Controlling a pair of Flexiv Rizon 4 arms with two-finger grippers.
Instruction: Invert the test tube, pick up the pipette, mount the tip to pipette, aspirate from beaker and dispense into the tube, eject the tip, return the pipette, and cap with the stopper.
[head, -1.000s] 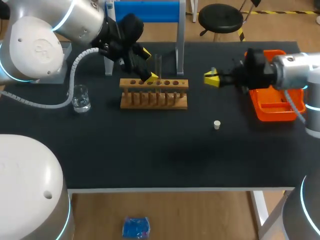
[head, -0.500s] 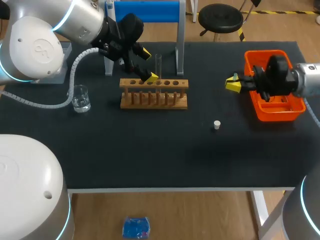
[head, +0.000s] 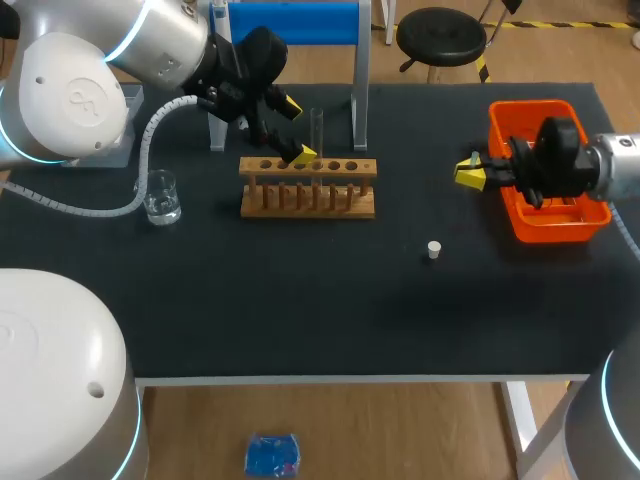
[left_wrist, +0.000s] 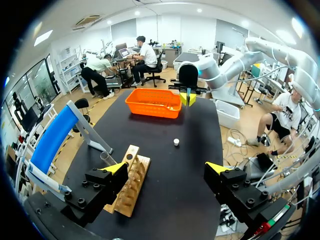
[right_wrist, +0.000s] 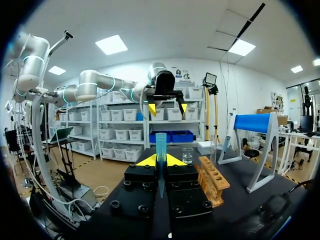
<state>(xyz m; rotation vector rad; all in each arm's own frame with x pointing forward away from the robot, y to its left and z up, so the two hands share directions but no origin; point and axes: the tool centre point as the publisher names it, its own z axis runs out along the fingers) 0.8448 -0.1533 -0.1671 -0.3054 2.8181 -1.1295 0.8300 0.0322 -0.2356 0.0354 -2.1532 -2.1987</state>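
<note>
Head view: left gripper (head: 296, 130) spread wide, nothing held, just behind the wooden rack (head: 308, 187). Test tube (head: 317, 128) stands upright in the rack, just beside the gripper. Beaker (head: 160, 196) to the rack's left, apart from it. Stopper (head: 434, 250) alone on the table. Right gripper (head: 470, 172) next to the orange bin (head: 525, 225).

Left wrist view: fingers far apart, empty; rack beside one finger, stopper ahead.

Right wrist view: fingers closed on a blue pipette tip (right_wrist: 160, 145), upright, point down.

Rack (head: 308, 186) stands between beaker (head: 160, 196) and bin (head: 550, 232), stopper (head: 434, 250) in front.
</note>
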